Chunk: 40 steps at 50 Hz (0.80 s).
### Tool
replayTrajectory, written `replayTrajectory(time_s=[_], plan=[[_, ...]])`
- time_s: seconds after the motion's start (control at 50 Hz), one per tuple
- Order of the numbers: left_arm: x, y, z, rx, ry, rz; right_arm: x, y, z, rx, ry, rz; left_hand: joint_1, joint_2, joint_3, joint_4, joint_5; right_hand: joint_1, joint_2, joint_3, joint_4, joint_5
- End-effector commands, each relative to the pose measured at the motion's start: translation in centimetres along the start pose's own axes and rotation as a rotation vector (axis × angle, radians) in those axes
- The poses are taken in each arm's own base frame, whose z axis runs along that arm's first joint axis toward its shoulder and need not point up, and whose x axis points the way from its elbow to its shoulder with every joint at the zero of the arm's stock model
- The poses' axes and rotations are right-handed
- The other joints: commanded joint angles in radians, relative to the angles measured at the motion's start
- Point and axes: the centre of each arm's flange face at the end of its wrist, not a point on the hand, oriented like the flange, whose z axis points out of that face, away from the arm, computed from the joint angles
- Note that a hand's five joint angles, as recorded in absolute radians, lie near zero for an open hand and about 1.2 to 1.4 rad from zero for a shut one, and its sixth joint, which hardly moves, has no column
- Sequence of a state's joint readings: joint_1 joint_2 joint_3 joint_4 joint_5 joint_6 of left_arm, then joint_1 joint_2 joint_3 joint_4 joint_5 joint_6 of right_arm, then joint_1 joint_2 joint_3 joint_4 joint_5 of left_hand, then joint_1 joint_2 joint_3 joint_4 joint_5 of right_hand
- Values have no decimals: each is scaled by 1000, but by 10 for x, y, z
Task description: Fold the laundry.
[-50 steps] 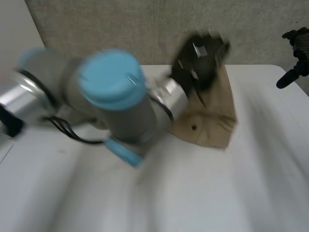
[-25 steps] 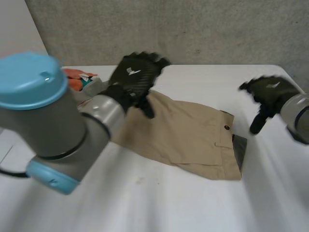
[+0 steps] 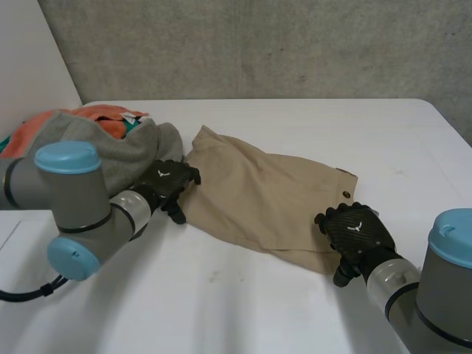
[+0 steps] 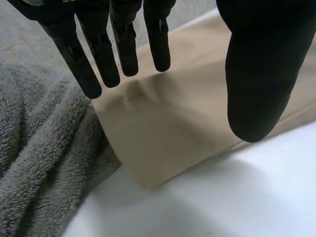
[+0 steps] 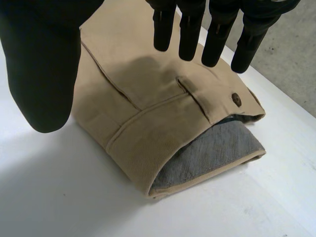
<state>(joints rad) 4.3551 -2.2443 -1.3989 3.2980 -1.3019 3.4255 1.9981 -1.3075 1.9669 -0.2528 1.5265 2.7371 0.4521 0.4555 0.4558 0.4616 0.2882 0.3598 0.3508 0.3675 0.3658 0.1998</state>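
While my left hand [image 3: 168,184] and right hand [image 3: 352,230] hang empty and uncurled over the ends of the shorts [image 3: 265,195], the left may pinch the neighbouring towel [image 3: 110,158] too.

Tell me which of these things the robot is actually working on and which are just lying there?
In the job: tan shorts; left hand, open, at their end by the grey towel; right hand, open, at their buttoned end.
Lying about: grey towel and orange cloth, heaped aside, perhaps laundry waiting; white table.
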Motion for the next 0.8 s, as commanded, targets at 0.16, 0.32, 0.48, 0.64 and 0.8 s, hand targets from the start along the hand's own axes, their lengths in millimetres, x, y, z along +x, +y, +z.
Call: replayTrajectory(time_s=[0.16,0.32,0.48,0.64,0.8], plan=[[8,10,25,26,7,220,10,8,23,2,90,-73,944,941,940,935,934,1036,1045,1029,1030,1022],[20,-64,-26,155,-73,253,34,-38,10,76,167,-170,944,941,940,935,934,1036,1045,1029,1030,1022],[30,-165,-125,421,-100,158,93,-132,-42,147,287,-229,944,941,940,935,934,1036,1045,1029,1030,1022],[32,-175,-141,352,-70,108,107,-167,-69,126,265,-241,944,941,940,935,934,1036,1045,1029,1030,1022],[33,-130,-73,186,-48,93,96,-129,-15,-45,134,-284,944,941,940,935,934,1036,1045,1029,1030,1022]])
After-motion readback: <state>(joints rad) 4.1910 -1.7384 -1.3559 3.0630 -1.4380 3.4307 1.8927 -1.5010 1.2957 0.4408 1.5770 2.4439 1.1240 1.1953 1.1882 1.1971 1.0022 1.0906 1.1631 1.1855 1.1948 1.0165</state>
